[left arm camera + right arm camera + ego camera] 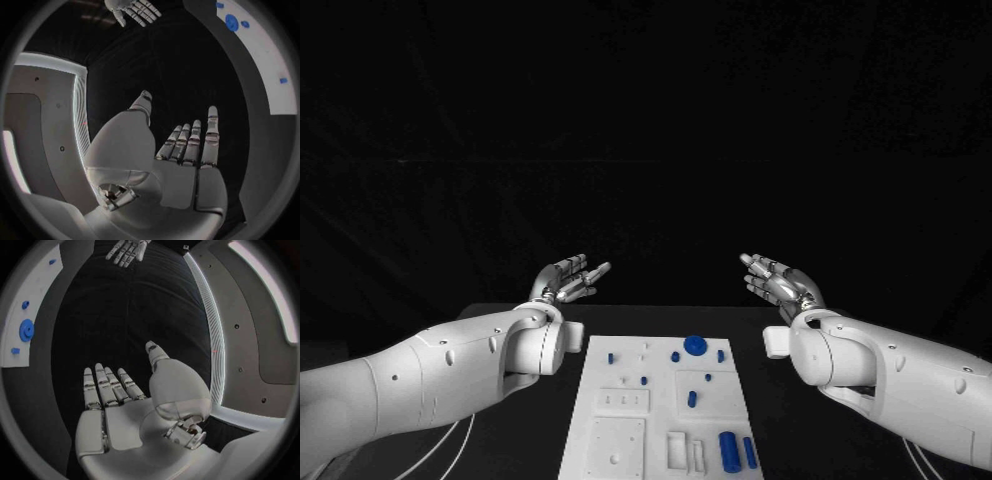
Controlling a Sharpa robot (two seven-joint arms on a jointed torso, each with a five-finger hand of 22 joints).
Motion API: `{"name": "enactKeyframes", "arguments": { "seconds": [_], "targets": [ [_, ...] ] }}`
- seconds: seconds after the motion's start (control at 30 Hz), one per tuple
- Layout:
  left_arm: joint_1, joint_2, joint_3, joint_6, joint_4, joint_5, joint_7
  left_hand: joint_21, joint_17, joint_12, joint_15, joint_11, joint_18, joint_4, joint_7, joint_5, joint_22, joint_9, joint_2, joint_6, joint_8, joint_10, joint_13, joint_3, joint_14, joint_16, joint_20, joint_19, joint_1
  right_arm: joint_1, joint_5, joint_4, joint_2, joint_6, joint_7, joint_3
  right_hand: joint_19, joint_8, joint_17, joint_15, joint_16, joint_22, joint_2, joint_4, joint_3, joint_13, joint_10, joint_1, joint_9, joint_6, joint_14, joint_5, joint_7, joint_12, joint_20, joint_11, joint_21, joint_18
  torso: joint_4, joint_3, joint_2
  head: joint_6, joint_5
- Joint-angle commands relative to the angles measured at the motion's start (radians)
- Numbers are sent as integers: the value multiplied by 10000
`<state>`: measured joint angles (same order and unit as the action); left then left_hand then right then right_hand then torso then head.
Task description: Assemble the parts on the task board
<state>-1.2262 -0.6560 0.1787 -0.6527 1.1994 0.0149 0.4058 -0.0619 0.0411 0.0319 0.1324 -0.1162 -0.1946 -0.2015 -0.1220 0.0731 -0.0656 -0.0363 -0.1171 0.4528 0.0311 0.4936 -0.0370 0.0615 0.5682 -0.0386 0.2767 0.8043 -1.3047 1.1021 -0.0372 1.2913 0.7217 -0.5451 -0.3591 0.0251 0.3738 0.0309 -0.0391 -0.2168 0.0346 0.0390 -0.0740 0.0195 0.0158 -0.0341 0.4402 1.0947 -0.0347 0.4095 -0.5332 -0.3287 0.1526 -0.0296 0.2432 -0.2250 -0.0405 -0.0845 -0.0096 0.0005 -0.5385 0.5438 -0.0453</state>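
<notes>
Left hand [571, 278] and right hand [780, 279] are hovering beyond the task board [625, 420], fingers spread, holding nothing; blue parts [730, 450] are lying on it.

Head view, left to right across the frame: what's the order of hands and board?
Left hand, palm open above the table → task board, white, with blue parts including the round blue disc → right hand, also open and holding nothing.

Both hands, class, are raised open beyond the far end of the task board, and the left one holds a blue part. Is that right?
Not quite. The left hand holds nothing: the left wrist view shows its palm bare and fingers apart. The right hand is open too, and both are raised beyond the far end of the task board.
</notes>
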Motion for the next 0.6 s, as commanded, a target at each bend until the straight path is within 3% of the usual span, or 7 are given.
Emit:
{"name": "enactKeyframes", "arguments": {
  "seconds": [0.03, 0.13, 0.2, 0.4, 0.43, 0.5, 0.6],
  "targets": [
    [-263, 209, 200, 1166, -576, 69, -756, -73, 31, 75, 62, -39, -173, -129, -29, 91, -36, -27, -40, 235, 72, 263, -24, 33, 252, -52, 105, 333, -514, 96, -673, -524, -123, 2250, 1220, 40, 213, 65, -30, -64, 73, 22, -25, 72, 29, -21, 230, 473, -25, 239, -264, -131, 661, -67, 77, -93, -74, -190, -5, 0, 3, -1, -3],
    [-528, 398, 457, 1466, -1131, 84, -983, -73, 31, 75, 62, -39, -173, -129, -29, 91, -36, -27, -40, 235, 72, 263, -24, 33, 252, -52, 105, 333, -514, 199, -853, -1076, -241, 3010, 1671, 89, 210, 66, -31, -74, 74, 22, -19, 109, 38, -23, 259, 518, -26, 254, -287, -125, 669, -68, 71, -101, -73, -179, -5, 0, 3, -1, -3],
    [-617, 462, 544, 1567, -1318, 89, -1060, -73, 31, 75, 62, -39, -173, -129, -29, 91, -36, -27, -40, 235, 72, 263, -24, 33, 252, -52, 105, 333, -514, 240, -925, -1296, -288, 3313, 1850, 109, 210, 65, -30, -77, 73, 22, -9, 119, 34, -23, 262, 526, -26, 253, -282, -120, 670, -69, 68, -101, -73, -177, -5, 0, 3, -1, -3],
    [-669, 500, 595, 1626, -1427, 92, -1104, -73, 31, 75, 62, -39, -173, -129, -29, 91, -36, -27, -40, 235, 72, 263, -24, 33, 252, -52, 105, 333, -514, 288, -1010, -1556, -344, 3672, 2063, 132, 205, 67, -31, -88, 74, 21, -13, 165, 37, -24, 280, 564, -27, 270, -293, -109, 673, -69, 63, -114, -72, -164, -5, 0, 3, -1, -3],
    [-672, 472, 589, 1737, -1417, 96, -1114, -74, 31, 75, 64, -40, -173, -128, -33, 90, -36, -27, -44, 243, 73, 265, -24, 31, 258, -52, 104, 334, -513, 288, -1112, -1607, -313, 3600, 2054, 132, 185, 69, -31, -140, 75, 19, -11, 214, 47, -26, 331, 616, -28, 296, -309, -94, 702, -72, 58, -146, -67, -147, -16, 1, 5, -106, -46],
    [-673, 464, 589, 1737, -1409, 96, -1092, -75, 33, 77, 72, -57, -175, -115, -58, 88, -37, -31, -28, 292, 78, 303, -25, 29, 300, -55, 103, 338, -511, 288, -1315, -1637, -324, 3580, 2063, 132, 196, 76, -34, -201, 78, 22, 7, 347, 78, -33, 476, 785, -34, 403, -377, -62, 732, -79, 50, -174, -69, -131, -14, 3, 3, -70, -42],
    [-674, 443, 589, 1788, -1390, 96, -1045, -94, 47, 90, 95, -129, -202, 131, -143, 91, -44, -37, 173, 474, 82, 630, -39, -5, 695, -65, 98, 425, -453, 288, -1815, -1710, -357, 3532, 2080, 132, 320, 82, -42, -202, 87, 33, 84, 616, 116, -44, 679, 1086, -40, 545, -552, -58, 708, -91, 32, -152, -95, -133, -10, 3, -3, -39, -54]
  ]
}}
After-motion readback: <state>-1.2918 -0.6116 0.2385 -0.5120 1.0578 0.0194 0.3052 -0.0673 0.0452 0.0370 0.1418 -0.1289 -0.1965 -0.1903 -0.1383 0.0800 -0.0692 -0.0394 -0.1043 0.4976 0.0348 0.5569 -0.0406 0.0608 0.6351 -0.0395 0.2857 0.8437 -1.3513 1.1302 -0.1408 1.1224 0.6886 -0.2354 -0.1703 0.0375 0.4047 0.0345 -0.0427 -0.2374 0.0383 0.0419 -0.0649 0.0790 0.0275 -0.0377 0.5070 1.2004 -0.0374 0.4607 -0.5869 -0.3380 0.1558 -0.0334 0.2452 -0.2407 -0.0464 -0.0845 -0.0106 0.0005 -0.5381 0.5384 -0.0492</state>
